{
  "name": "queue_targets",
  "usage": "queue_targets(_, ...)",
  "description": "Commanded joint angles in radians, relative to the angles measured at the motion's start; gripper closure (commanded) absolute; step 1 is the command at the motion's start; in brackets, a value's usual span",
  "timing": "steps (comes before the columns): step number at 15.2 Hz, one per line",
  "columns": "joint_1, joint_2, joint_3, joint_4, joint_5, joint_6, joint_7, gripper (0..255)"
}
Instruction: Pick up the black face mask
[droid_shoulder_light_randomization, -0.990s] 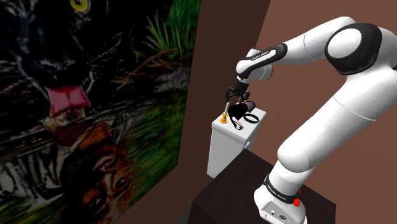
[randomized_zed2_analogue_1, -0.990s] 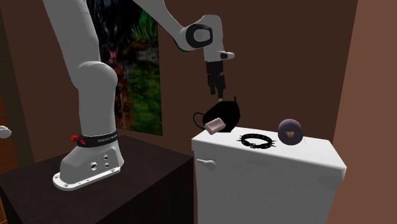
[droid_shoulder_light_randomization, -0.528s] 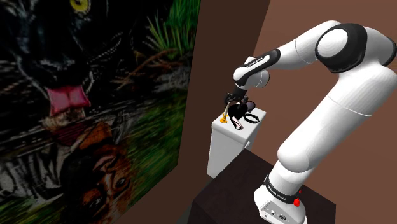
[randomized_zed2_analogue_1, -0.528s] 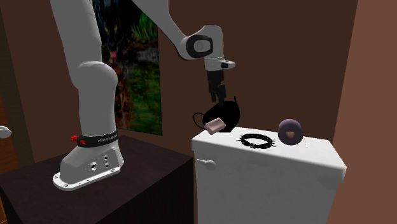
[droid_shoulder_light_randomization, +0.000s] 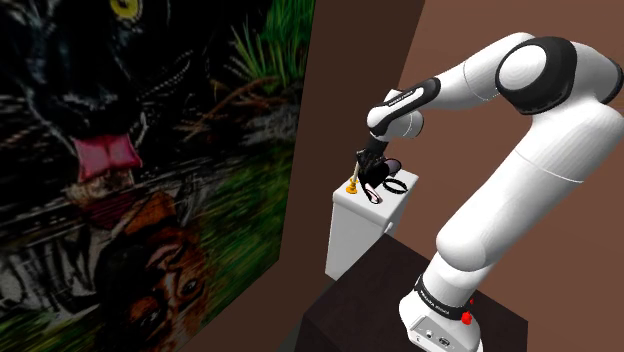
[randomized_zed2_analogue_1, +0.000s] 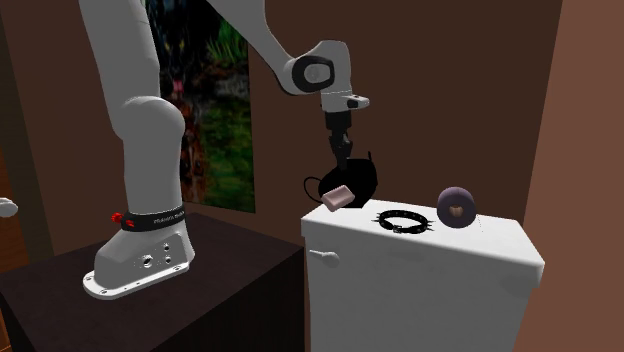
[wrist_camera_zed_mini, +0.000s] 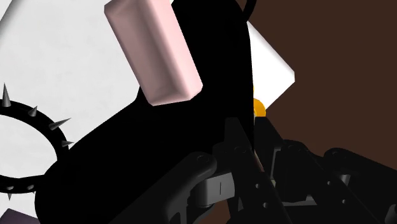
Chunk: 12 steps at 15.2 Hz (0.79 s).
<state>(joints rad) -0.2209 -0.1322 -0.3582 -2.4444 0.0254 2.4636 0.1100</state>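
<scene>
The black face mask (randomized_zed2_analogue_1: 360, 181) stands upright at the near-left corner of the white box top (randomized_zed2_analogue_1: 470, 240), one strap loop hanging off the edge. My gripper (randomized_zed2_analogue_1: 345, 160) comes down on its upper rim, shut on that thin edge. In the wrist view the mask (wrist_camera_zed_mini: 153, 153) stands as a big black sheet whose edge runs between the fingers (wrist_camera_zed_mini: 191, 181) of my gripper (wrist_camera_zed_mini: 247, 162). From the shoulder view the gripper (droid_shoulder_light_randomization: 365, 164) sits on top of the mask (droid_shoulder_light_randomization: 376, 179).
A pink block (randomized_zed2_analogue_1: 338, 197) leans against the mask's front. To the right of it lie a black spiked collar (randomized_zed2_analogue_1: 403, 220) and a purple ring (randomized_zed2_analogue_1: 457, 207). A small golden object (droid_shoulder_light_randomization: 351, 183) stands at the box's corner. A brown wall rises close behind, and a dark stand lies below.
The gripper has come down a little onto the mask's top rim, and its fingers have gone from open to shut on it. The mask has not moved.
</scene>
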Motion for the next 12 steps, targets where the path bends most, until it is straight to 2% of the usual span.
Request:
queue_targets(1,0.000,0.000,0.000,0.000,0.000,0.000,0.000,255)
queue_targets(3,0.000,0.001,0.000,0.000,0.001,0.000,0.000,255)
queue_targets(12,-0.008,-0.074,0.013,0.059,-0.037,-0.129,0.033,255)
